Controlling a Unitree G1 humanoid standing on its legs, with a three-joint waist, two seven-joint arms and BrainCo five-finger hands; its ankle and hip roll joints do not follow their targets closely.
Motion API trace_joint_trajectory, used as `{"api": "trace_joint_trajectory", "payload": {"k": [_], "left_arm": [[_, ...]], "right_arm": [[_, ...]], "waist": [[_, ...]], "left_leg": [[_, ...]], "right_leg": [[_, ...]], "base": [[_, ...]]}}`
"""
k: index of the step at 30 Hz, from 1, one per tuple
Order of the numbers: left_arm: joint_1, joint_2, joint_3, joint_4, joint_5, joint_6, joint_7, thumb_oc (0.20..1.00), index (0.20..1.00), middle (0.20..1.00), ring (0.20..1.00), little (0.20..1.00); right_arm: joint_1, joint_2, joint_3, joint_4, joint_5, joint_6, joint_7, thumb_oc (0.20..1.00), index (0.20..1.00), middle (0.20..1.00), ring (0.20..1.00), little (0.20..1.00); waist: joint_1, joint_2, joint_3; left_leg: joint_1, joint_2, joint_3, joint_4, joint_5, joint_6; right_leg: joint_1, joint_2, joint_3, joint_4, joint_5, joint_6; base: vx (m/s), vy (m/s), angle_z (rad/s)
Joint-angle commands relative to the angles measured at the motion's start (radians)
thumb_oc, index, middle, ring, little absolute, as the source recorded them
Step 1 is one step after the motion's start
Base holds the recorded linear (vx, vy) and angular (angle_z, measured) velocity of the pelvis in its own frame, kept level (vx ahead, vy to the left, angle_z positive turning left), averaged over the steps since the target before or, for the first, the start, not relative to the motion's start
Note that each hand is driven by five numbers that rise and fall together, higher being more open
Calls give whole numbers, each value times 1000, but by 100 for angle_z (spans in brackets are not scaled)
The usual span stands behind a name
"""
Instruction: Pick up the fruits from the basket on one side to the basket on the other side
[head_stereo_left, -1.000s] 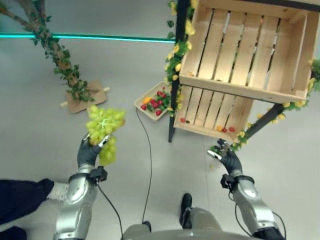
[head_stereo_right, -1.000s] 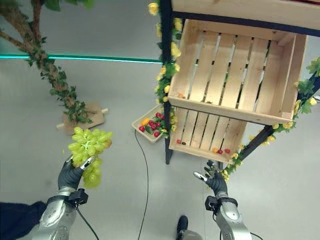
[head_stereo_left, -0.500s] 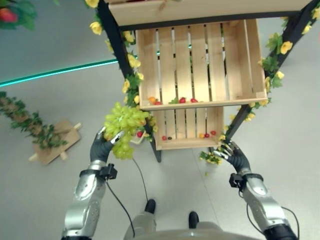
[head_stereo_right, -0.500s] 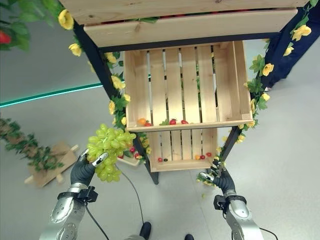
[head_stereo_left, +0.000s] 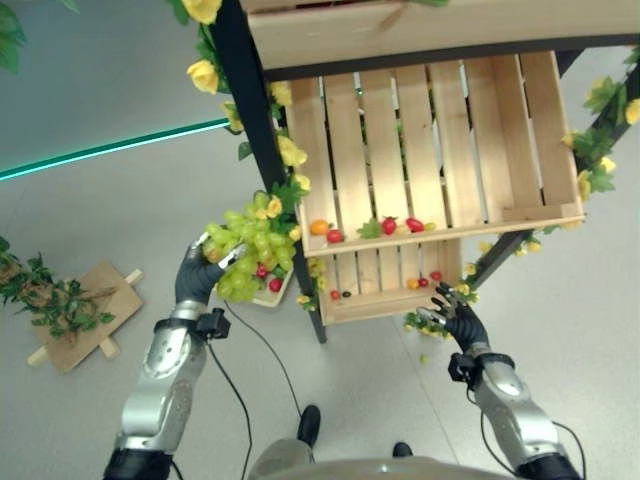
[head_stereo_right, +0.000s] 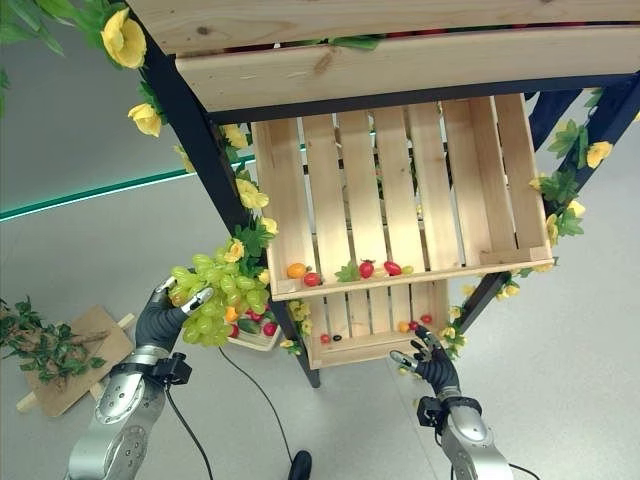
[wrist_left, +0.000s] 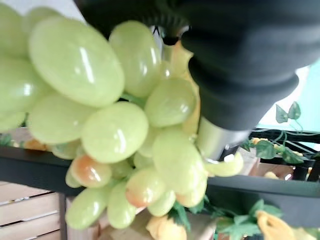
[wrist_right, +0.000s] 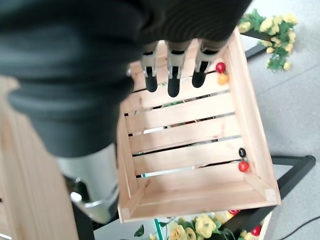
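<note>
My left hand (head_stereo_left: 194, 282) is shut on a bunch of green grapes (head_stereo_left: 248, 252), held up beside the black post of the shelf. In the left wrist view the grapes (wrist_left: 102, 125) hang against the palm with a silver finger (wrist_left: 215, 137) curled alongside. The middle wooden crate (head_stereo_left: 450, 222) holds an orange and several red fruits along its front edge. My right hand (head_stereo_left: 459, 322) is open and holds nothing, low by the lower crate (head_stereo_left: 385, 305). Its straight fingers (wrist_right: 172, 75) hover over that crate's slats and small fruits.
A small tray (head_stereo_right: 250, 340) with red fruits lies on the floor behind the grapes. The black shelf post (head_stereo_left: 250, 130) carries yellow flowers and leaves. A leafy branch on a cardboard base (head_stereo_left: 70, 310) lies to the left. Grey floor stretches around.
The camera has swung toward the shelf. My left hand, still holding the grapes, is now closer to the black post and the middle crate's left corner. The right hand stays low.
</note>
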Motion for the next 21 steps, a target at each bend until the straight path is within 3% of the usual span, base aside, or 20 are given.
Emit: {"api": "trace_joint_trajectory", "payload": {"k": [1,10,21], "left_arm": [[-177,15,3,1,-43,-84,19,200,200,200,200,200],[-405,135,-76,117,-72,-81,47,200,200,200,200,200],[-313,115,-51,36,-72,-84,25,200,200,200,200,200]], "right_arm": [[-31,-39,19,-18,13,-28,-4,1000,1000,1000,1000,1000],[-47,-43,66,37,12,-9,0,1000,1000,1000,1000,1000],[-31,-29,49,44,12,-19,-10,1000,1000,1000,1000,1000]], "waist": [[-37,-4,-54],[-70,-1,-64],[-68,2,-59]], "left_leg": [[13,49,10,101,-126,-26],[30,56,26,96,-132,-30],[25,56,26,97,-133,-29]], "right_leg": [[-52,28,-21,33,-76,-21],[-45,23,-19,29,-74,-10],[-44,23,-24,23,-76,-11]], "base": [[0,0,0],[17,-3,-3],[-5,-3,-1]]}}
